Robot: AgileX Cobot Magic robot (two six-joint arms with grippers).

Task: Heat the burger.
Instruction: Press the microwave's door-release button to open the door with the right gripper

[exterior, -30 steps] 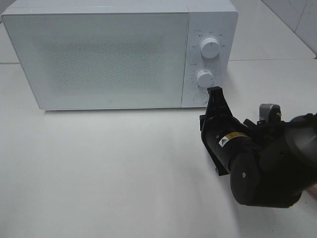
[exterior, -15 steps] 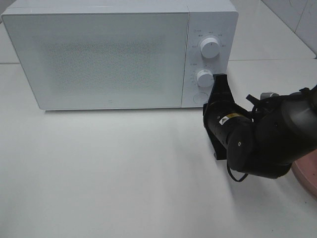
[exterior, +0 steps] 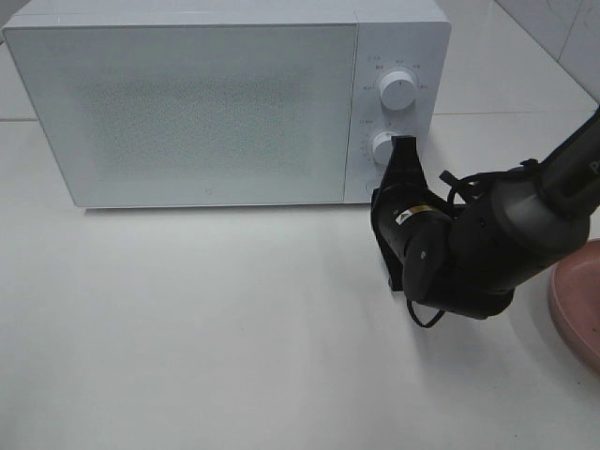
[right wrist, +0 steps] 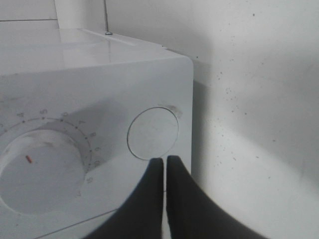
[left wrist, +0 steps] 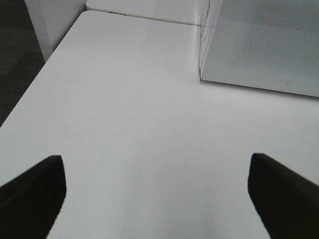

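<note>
The burger is out of view. The white microwave point(exterior: 197, 112) stands at the back of the table with its door closed. My right gripper point(exterior: 403, 146) is shut with nothing in it and points at the control panel, beside the lower knob point(exterior: 382, 145). In the right wrist view the right gripper point(right wrist: 165, 160) has its tips at the rim of the round door button point(right wrist: 153, 133), with the lower knob point(right wrist: 42, 167) beside it. My left gripper point(left wrist: 154, 158) is open over bare table, with the microwave point(left wrist: 264, 45) ahead of it. It does not show in the exterior high view.
A shallow pink plate point(exterior: 578, 305) lies at the right edge of the table, partly behind my right arm. The upper knob point(exterior: 398, 92) sits above the lower one. The table's left edge point(left wrist: 35, 89) drops to a dark floor.
My right arm has swung up and left, bringing the shut gripper closer to the control panel. The pink plate has come into view behind it.
</note>
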